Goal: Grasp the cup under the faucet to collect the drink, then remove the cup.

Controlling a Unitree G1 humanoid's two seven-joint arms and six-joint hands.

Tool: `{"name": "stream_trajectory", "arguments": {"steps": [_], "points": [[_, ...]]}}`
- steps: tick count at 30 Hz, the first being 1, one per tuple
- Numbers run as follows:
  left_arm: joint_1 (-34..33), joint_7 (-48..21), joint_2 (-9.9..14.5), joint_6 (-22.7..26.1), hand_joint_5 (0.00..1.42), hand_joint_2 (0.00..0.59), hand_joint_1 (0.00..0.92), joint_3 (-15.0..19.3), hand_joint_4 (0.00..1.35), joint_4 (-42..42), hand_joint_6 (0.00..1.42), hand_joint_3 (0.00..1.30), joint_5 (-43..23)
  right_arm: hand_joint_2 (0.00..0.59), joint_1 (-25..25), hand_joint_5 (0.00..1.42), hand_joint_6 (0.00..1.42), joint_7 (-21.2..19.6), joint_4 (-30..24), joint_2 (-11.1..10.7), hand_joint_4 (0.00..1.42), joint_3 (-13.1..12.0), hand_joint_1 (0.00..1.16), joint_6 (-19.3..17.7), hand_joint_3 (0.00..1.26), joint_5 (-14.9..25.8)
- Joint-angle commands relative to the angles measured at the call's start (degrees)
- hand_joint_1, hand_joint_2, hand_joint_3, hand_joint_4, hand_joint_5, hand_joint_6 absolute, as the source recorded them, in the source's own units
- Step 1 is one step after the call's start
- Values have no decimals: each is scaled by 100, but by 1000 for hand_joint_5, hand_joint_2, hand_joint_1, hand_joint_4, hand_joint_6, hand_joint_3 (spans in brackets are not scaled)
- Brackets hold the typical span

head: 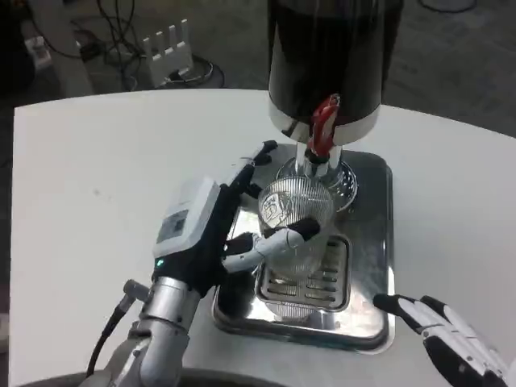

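A clear ribbed glass cup [295,211] stands on the drip grate of the steel tray [371,242], right below the faucet with the red lever [325,125] of the dark drink dispenser [330,56]. My left hand [214,230] is open around the cup from its left side: the thumb reaches across the front, other fingers reach behind it. My right hand [447,330] hovers at the tray's front right corner with fingers stretched toward the tray, holding nothing. I cannot tell whether liquid is in the cup.
The white table [97,177] has bare room to the left and right of the tray. Beyond the far table edge lie cables and a white router with antennas on the floor.
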Motion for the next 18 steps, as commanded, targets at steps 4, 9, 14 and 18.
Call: {"name": "stream_trajectory", "arguments": {"steps": [4, 9, 14, 18], "points": [[177, -139, -63, -77, 404, 88, 199, 22, 185, -144, 446, 166, -69, 491, 103, 0, 0, -67, 33, 6, 79, -12, 362, -141, 124, 72], [192, -193, -121, -52, 397, 96, 200, 20, 182, -201, 435, 166, -65, 493, 129, 0, 0, -70, 25, 5, 82, -12, 358, -163, 124, 75], [221, -226, -171, -27, 366, 98, 191, 18, 142, -236, 400, 157, -71, 493, 155, 0, 0, -71, 42, -3, 84, -34, 355, -180, 124, 108], [232, -286, -223, -3, 335, 102, 183, 26, 117, -247, 362, 148, -89, 493, 158, 0, 0, -76, 44, 2, 84, -47, 353, -195, 124, 127]]}}
